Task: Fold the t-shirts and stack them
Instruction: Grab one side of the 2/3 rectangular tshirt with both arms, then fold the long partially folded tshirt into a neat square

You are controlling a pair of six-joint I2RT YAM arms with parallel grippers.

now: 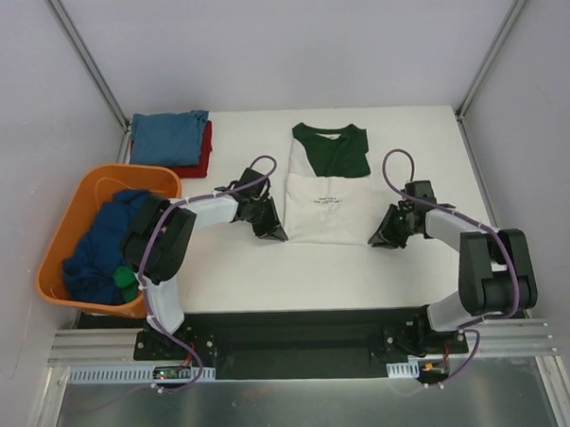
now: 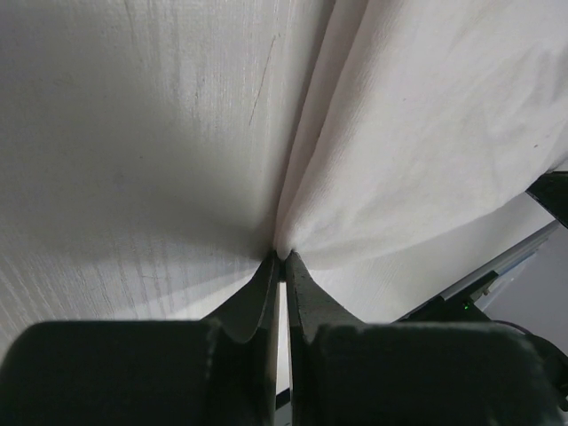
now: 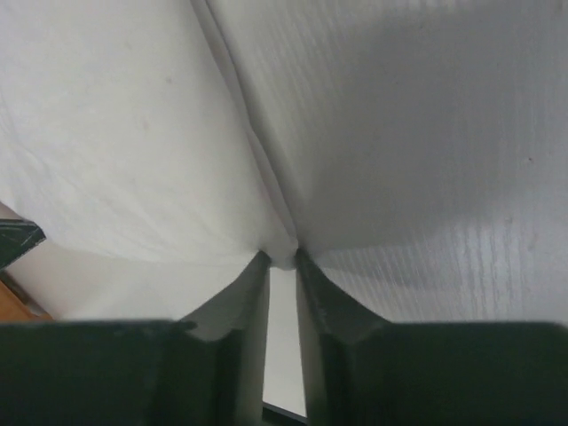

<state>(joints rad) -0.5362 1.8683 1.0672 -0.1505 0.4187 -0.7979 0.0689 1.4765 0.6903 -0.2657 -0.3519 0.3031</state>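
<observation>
White tabletop (image 1: 231,273) boxed in by grey walls, seen from above with the arm bases at 6 o'clock. Biggest lump over at 9 o'clock: orange basket (image 1: 52,261) with a navy t-shirt (image 1: 97,250) heaped inside, not folded yet. Near dead centre, a touch toward 12: cream t-shirt (image 1: 327,207), lying flat, green upper part around the collar. Long axis running 12 to 6, collar at the 12 end, hem at the 6 end closest to the arms. Up around 10 to 11 o'clock, well apart from it: blue t-shirt (image 1: 168,136) folded and sitting on a folded red t-shirt (image 1: 199,160). Probably the stack, so roughly two done, two to go.

Now the key bit. First the left gripper (image 2: 282,256), down at the hem's 7 o'clock corner, jaws pressed together with a pucker of cream cloth nipped at the tips. Then the right gripper (image 3: 280,257) at the 5 o'clock corner, jaws nearly together, cloth gathered between the tips too, looks like a pinch. One arm per corner, neither nearer than the other, whole shirt stretching away from both sets of jaws toward 12. Guessing next up: lifting the hem and carrying it toward 12 over the collar end. Needs both corners kept level, otherwise a skewed fold
</observation>
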